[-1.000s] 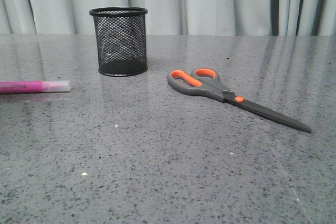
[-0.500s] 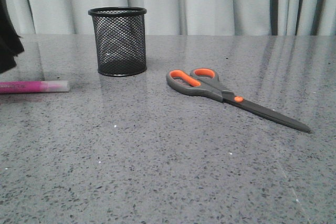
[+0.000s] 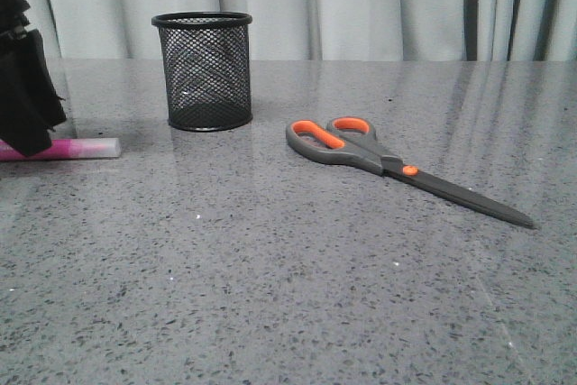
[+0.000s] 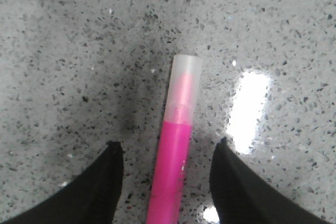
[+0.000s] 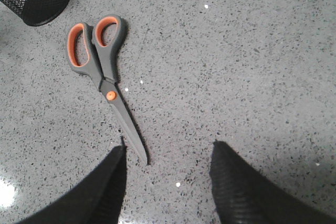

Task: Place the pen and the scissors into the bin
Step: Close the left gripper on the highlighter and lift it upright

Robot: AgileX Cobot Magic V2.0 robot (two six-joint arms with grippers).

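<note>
Pen (image 4: pixel 175 161) lies flat on the grey speckled table (image 3: pixel 270 268), far left in the front view, whitish cap (image 3: pixel 101 148) pointing toward the middle. Left gripper (image 4: pixel 167 182) is down over it w/ its 2 fingers (image 4: pixel 100 182) spread wide, 1 each side of the pink barrel, neither touching it; nothing held. In the front view the black gripper body (image 3: pixel 27 87) covers part of the barrel, cap end sticking out.

Bin (image 3: pixel 204 69) stands upright behind & to the right of the pen, near but apart. Can't tell if anything's inside.

Scissors (image 3: pixel 379 161) lie flat & closed right of the bin, well apart from the pen: orange-lined handles (image 5: pixel 94 40) toward the bin, blade tip (image 3: pixel 527 223) toward front right. Right gripper (image 5: pixel 167 182) hangs above the table near the blade tip (image 5: pixel 144 160), fingers (image 5: pixel 236 182) wide apart, empty; seen only in its own wrist view.

Pale curtains (image 3: pixel 361 6) behind the table.
</note>
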